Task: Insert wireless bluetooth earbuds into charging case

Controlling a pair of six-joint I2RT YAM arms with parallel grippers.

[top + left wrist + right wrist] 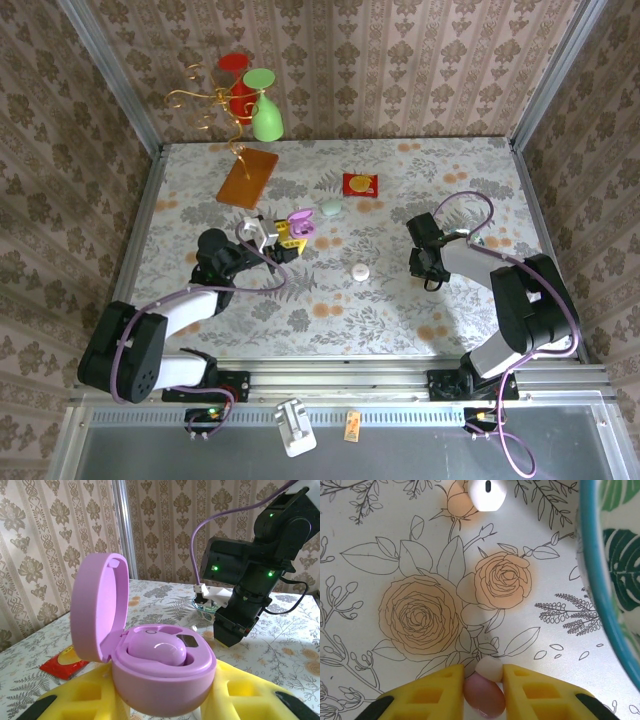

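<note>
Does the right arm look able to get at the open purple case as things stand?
Probably yes: the purple case is held lid-open by the left arm, and only a low white case lies between.

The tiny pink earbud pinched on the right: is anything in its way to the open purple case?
Nothing tall. The small pink, white-tipped earbud sits in the right fingers; the open lilac case sits in the left fingers, lid up. Between them only a white round object lies flat on the table, probably easy to pass over.
</note>
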